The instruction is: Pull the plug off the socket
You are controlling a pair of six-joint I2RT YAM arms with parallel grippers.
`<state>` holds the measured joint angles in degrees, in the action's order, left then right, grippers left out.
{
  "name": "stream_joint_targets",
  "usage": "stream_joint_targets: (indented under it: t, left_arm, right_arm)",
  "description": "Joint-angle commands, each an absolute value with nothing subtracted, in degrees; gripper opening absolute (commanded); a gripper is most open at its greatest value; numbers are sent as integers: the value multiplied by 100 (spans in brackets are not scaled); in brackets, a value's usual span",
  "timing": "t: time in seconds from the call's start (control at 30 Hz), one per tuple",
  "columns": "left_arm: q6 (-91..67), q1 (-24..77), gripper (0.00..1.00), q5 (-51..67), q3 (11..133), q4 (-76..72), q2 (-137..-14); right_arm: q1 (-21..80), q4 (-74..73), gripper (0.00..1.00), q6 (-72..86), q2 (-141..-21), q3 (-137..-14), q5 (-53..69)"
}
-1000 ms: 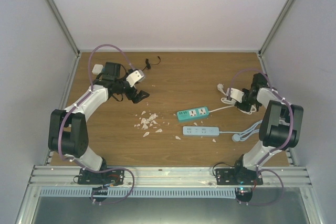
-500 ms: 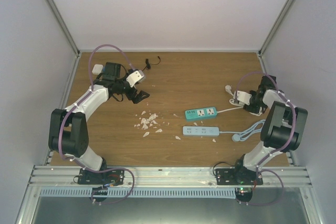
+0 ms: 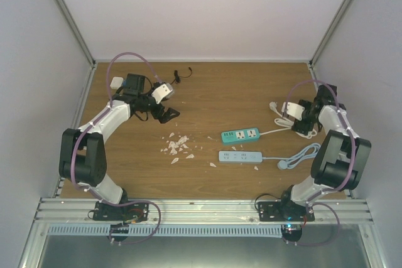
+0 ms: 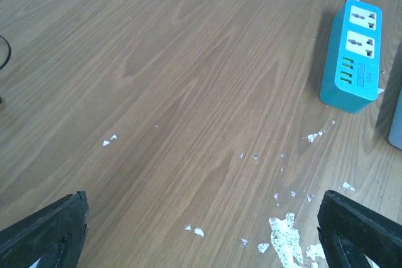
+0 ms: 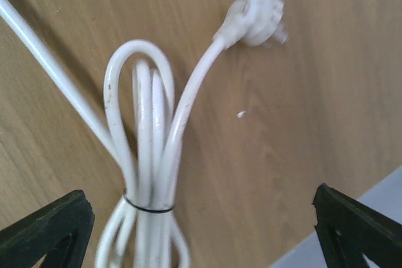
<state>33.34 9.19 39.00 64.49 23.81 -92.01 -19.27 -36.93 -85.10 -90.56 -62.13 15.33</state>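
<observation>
The white plug lies loose on the wood at the end of its white cable, which is bundled with a black tie. In the top view the plug rests at the far right, apart from the green socket strip. Both outlets of that strip show nothing plugged in. My right gripper hangs open over the cable bundle, fingers wide on either side; in the top view this gripper is beside the coil. My left gripper is open over bare wood left of the middle.
A light blue power strip lies in front of the green one, its cord curling right. White paper scraps litter the table's middle. A black cable lies at the back. The enclosure wall stands close on the right.
My right gripper has opened and let go of the white cable after moving right and back. The green strip slid slightly right. The left arm stayed still.
</observation>
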Motion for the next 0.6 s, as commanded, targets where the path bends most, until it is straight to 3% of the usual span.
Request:
stream_joint_targets:
  t: [0.0,0.3,0.57]
  left_arm:
    - [3332,882,99,4033,6808,2459,-9275]
    - [3191,529,99,4212,7647,2881,-9250]
    - [2284,-284,99,4514,8419,3167,-9351]
  right_arm:
    - [-1736,-3961,99,-8156,-8816,-6627,2015]
    - [-806,-3720,100,-6660,-8709,-7367,2965]
    - [150,-2384,100,-4663,-8489,-7311,3856]
